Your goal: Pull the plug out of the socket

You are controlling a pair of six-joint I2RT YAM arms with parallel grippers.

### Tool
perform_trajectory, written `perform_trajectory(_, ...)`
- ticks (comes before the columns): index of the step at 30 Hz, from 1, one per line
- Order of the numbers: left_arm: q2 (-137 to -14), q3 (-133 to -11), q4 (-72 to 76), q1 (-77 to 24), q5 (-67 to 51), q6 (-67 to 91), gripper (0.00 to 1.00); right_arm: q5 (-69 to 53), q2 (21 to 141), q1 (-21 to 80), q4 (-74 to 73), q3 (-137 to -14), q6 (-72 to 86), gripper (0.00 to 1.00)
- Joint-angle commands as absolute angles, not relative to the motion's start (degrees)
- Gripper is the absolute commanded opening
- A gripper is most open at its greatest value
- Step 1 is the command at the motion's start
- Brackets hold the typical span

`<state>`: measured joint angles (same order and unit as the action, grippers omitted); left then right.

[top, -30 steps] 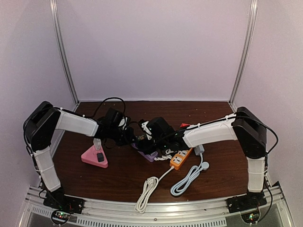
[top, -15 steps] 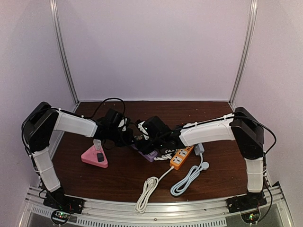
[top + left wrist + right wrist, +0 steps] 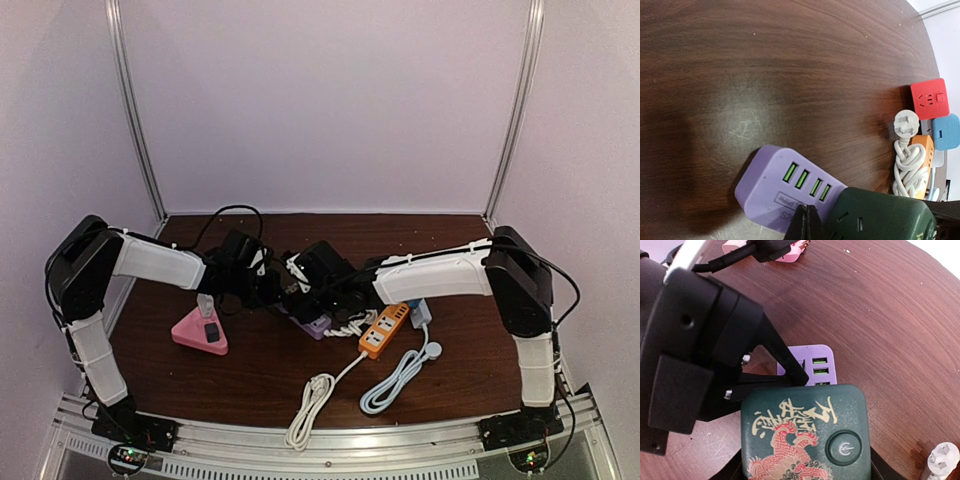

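A dark green socket cube with a dragon print (image 3: pixel 805 435) sits between my right gripper's (image 3: pixel 802 474) fingers, held over a purple USB charger block (image 3: pixel 815 361). In the top view the right gripper (image 3: pixel 312 274) meets my left gripper (image 3: pixel 276 288) at mid-table. In the left wrist view my left gripper (image 3: pixel 807 221) has its fingertips pressed together, with nothing visible between them. It sits just above the purple block (image 3: pixel 782 182) and against the green cube's (image 3: pixel 880 215) corner. No plug in the cube shows in any view.
A pink triangular socket (image 3: pixel 200 332) lies to the left and an orange power strip (image 3: pixel 383 333) to the right. Two white coiled cables (image 3: pixel 310 400) (image 3: pixel 400 372) lie near the front. A red cube (image 3: pixel 930 98), a blue cube (image 3: pixel 946 131) and a white plug (image 3: pixel 905 124) lie beyond.
My right gripper has moved only slightly with the green cube. The left arm has barely moved.
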<state>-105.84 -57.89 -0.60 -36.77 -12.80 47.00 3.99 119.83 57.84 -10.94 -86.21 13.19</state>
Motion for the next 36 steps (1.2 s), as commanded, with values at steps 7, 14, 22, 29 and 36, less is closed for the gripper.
perform_trajectory(7,-108.99,-54.33,-9.7,-37.18,-8.75,47.1,0.0,8.07,118.02,57.59,-6.14,-91.72,11.78,0.19)
perform_trajectory(14,-108.93,-54.85,-9.65,-37.18,-9.36,46.85,0.0,7.28,116.57,56.84,-7.18,-90.88,11.92,0.19)
perform_trajectory(22,-107.69,-58.65,-9.92,-37.18,-10.5,46.13,0.0,3.9,111.53,54.59,-9.1,-87.29,14.13,0.19)
perform_trajectory(29,-105.38,-67.9,-13.11,-37.18,-9.92,42.48,0.0,-6.15,109.12,48.11,-10.19,-86.58,17.31,0.19)
perform_trajectory(36,-101.79,-77.45,-18.55,-37.18,-9.54,39.58,0.0,-19.77,112.73,40.95,-11.28,-91.9,21.46,0.2)
